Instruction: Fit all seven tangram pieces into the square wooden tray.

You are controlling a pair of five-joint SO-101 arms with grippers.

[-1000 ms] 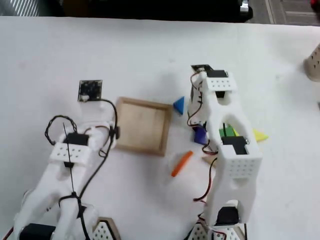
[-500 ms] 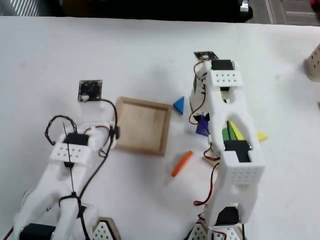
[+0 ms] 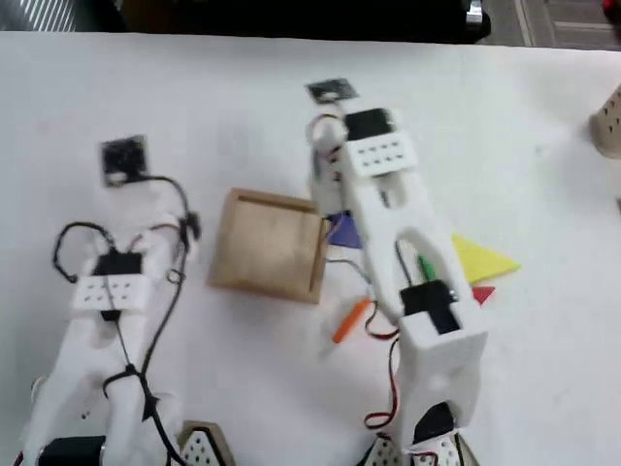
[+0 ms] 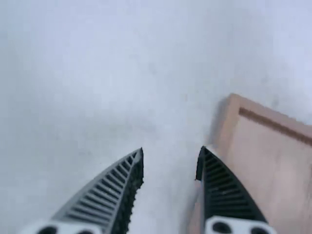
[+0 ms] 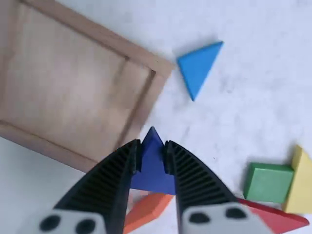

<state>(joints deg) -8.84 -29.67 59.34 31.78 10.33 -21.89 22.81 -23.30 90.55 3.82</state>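
Right wrist view shows the right claw (image 5: 152, 145) clenched on a dark blue triangle (image 5: 153, 171), held just outside the wooden tray (image 5: 68, 83), close to the rim near one corner. The tray holds no piece.

Step in hand, as judged: carry the triangle over the rim and seat it.
- Lift enough to clear the rim wall.
- Align one straight edge with an inner wall and set the piece into a corner, leaving room for the larger pieces.
- Release only when the piece lies flat on the tray floor.

The left claw (image 4: 170, 152) is released and empty over the worktop (image 4: 97, 73), one finger at the tray's edge; it could brace the tray against sliding. A light blue triangle (image 5: 199, 66) lies just beside the tray corner: avoid knocking it.
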